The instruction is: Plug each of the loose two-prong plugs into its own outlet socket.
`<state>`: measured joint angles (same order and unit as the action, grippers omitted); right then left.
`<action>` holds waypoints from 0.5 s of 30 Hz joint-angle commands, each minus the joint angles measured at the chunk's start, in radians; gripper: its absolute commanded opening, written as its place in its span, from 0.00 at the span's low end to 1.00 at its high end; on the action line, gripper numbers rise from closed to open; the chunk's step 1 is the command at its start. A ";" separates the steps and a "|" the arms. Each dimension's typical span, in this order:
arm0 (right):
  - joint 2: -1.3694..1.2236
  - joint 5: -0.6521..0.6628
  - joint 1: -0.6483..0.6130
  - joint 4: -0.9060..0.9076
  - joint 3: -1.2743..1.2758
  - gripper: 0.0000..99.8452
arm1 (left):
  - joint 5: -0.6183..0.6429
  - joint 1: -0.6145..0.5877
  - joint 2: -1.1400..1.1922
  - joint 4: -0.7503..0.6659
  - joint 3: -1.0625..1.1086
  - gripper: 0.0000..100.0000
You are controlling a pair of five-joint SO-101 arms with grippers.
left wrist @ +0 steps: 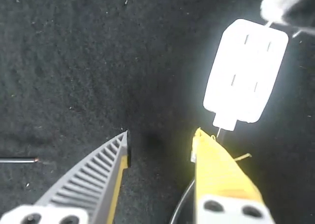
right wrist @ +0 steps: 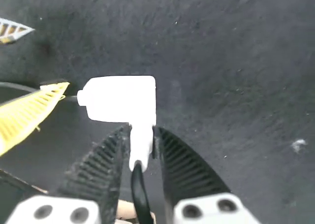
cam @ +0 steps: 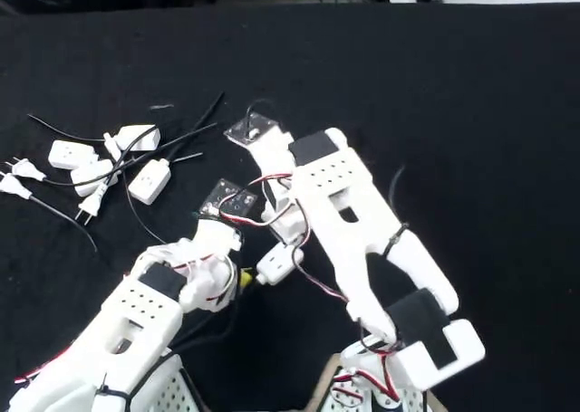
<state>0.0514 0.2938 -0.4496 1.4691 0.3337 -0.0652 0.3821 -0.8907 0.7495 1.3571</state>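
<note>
A white outlet socket (cam: 279, 263) lies on the black cloth between the two arms. My right gripper (right wrist: 140, 130) is shut on a white two-prong plug (right wrist: 141, 144), which butts against the edge of that socket (right wrist: 120, 98); the plug's black cable (right wrist: 139, 189) runs back between the fingers. My left gripper (left wrist: 160, 135) is open with nothing in it. The socket (left wrist: 245, 71), slots facing up, lies just past its yellow fingertip (left wrist: 199, 135). That yellow finger (right wrist: 29, 111) also shows beside the socket in the right wrist view.
At the table's left, a heap of loose parts: white sockets (cam: 149, 180) (cam: 71, 154), two-prong plugs (cam: 27, 169) (cam: 11, 186) and tangled black cables (cam: 172, 140). A thin wire end (left wrist: 19, 160) lies near the left gripper. The far and right cloth (cam: 471, 113) is bare.
</note>
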 commanded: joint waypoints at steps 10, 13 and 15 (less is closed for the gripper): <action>-0.062 -0.041 0.020 -0.008 -0.005 0.01 | -0.005 -0.027 -0.020 0.005 -0.030 0.21; -0.062 -0.041 0.020 -0.009 -0.005 0.01 | 0.003 -0.147 -0.021 0.003 -0.051 0.21; -0.062 -0.041 0.020 -0.009 -0.010 0.01 | 0.032 -0.209 -0.021 0.003 -0.064 0.21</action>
<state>-0.0176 0.2631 -0.4496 1.4722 0.3337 -0.0652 0.2961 -0.8907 0.7495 1.3556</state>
